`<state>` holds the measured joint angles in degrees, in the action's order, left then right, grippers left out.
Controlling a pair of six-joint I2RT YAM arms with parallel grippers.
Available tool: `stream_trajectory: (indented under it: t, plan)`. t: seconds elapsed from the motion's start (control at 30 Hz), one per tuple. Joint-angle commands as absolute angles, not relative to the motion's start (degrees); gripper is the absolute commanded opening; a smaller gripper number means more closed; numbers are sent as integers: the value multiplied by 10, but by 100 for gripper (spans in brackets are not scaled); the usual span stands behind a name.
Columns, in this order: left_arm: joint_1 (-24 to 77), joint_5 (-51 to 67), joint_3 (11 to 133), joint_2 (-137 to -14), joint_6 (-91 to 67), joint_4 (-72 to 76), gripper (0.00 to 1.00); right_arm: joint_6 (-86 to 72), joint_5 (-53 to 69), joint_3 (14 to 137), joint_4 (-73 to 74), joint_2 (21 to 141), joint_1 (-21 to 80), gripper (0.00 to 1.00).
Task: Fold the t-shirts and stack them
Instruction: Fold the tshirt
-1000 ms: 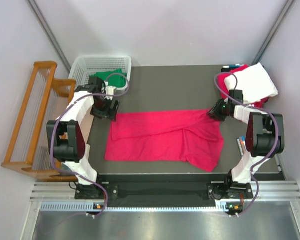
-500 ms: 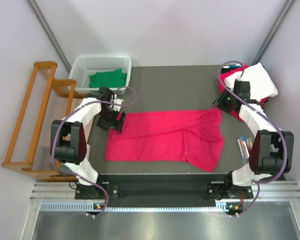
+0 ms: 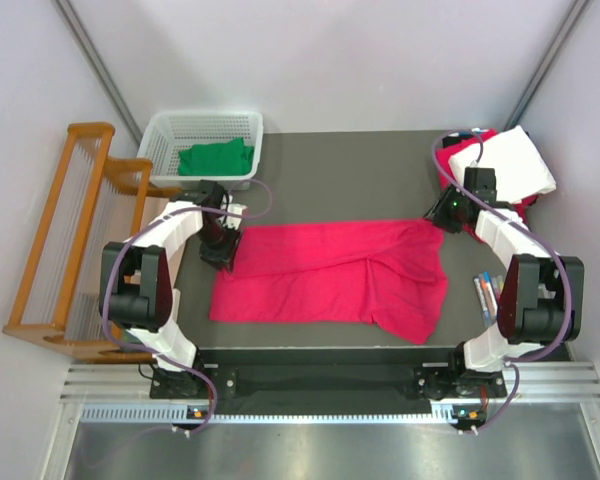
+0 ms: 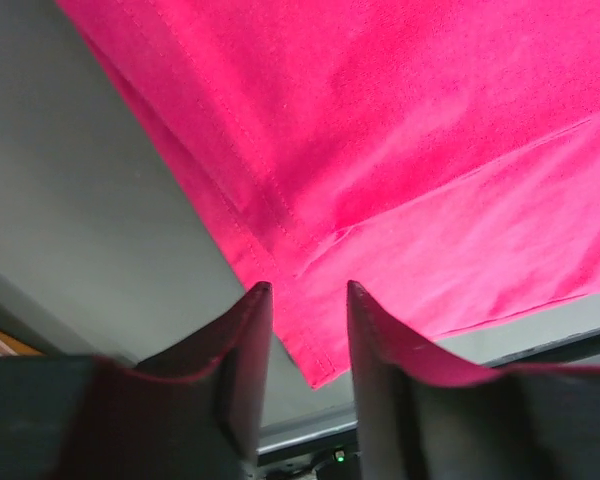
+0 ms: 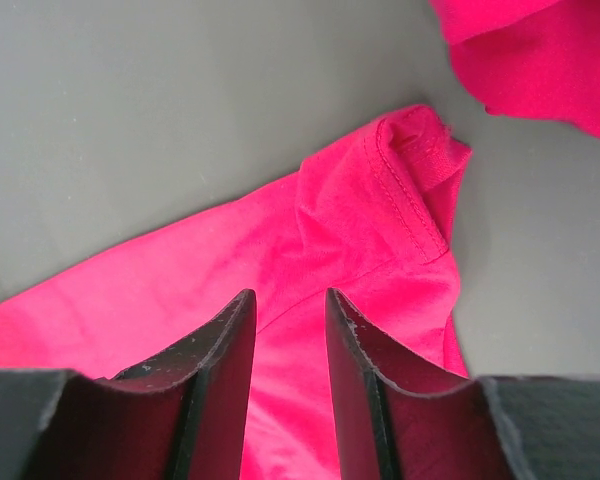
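left tool parted | right tool parted | both over red shirt

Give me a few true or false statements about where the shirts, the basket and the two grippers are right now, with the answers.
1. The red t-shirt lies spread across the table. True.
2. The basket holds a white garment. False: it holds a green garment.
3. Both grippers are at the shirt's near edge. False: the left gripper is over the middle of its left edge and the right gripper is over its far right corner.
4. A white garment lies at the table's far right corner. True.
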<state>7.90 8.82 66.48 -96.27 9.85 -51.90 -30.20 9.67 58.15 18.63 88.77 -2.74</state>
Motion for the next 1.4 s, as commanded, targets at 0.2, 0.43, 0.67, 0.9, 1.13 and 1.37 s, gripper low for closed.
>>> stream_trajectory:
  t: [0.2,0.43,0.67,0.9,1.13,1.37]
  plan:
    - [77,95,643,-960,94,-498,38,-302,88,589,181,879,-23,34]
    - [77,91,626,-966,94,-485,38,-301,87,596,187,875,-23,34]
    - [77,84,619,-978,98,-473,27,-303,88,602,192,872,-23,33]
    - [77,76,621,-979,101,-472,4,-303,87,605,196,867,-23,33]
    - [76,66,626,-978,105,-475,0,-301,87,609,200,867,-23,32]
    - [76,60,628,-975,105,-478,0,-301,83,606,202,867,-23,32]
